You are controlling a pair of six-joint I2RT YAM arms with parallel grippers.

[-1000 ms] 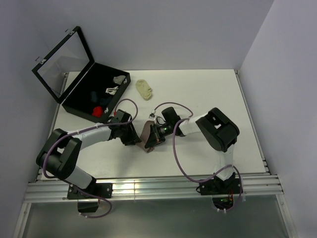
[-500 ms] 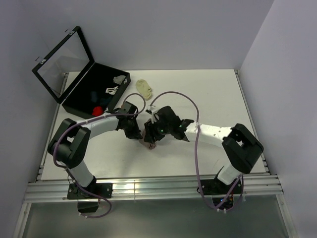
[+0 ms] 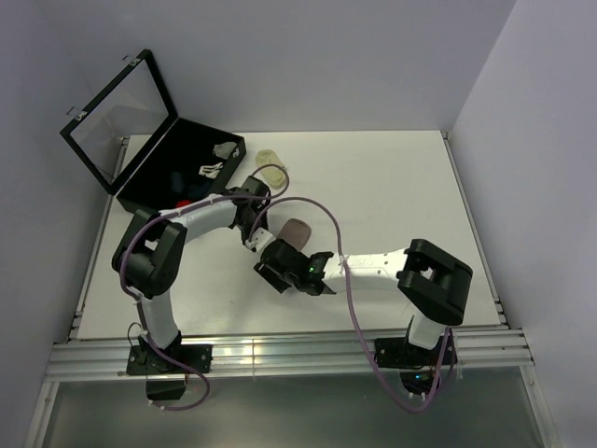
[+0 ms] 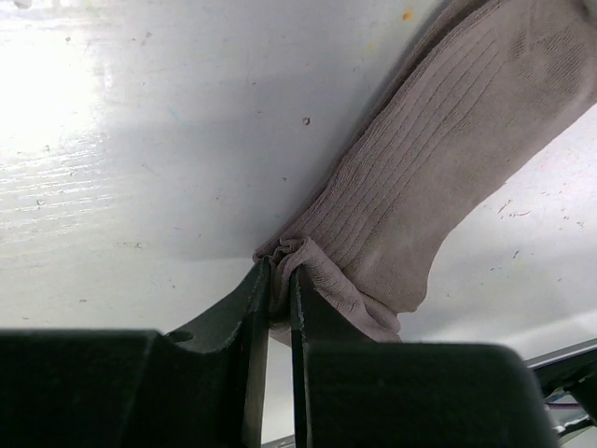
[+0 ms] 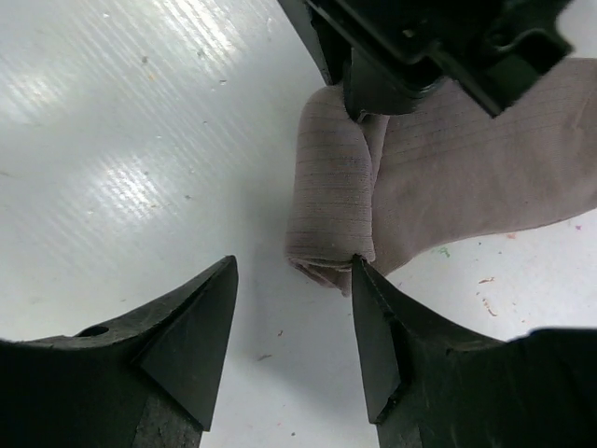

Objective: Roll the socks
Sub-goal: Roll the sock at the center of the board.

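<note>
My right fingers [image 3: 276, 259]: spread apart, holding nothing, tips just short of the roll. Dusty-pink sock [image 3: 297, 231]: partly rolled, mid-counter [image 3: 401, 187], at their 1 o'clock. My left fingers [image 4: 280, 289]: pinched tight on its bunched edge. Pale-yellow sock [image 3: 272, 168] and open black case [image 3: 149, 191]: far, toward 11 o'clock.

Bright overhead light, glare on the white table [image 4: 65, 140], soft shadows.

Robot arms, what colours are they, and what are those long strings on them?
Both the left arm and right arm have white tube sections joined by chunky black joints. A thin purple cable loops along each one. The fingers are plain black, flat-sided and pointed, and a small green light glows near the right wrist.
</note>
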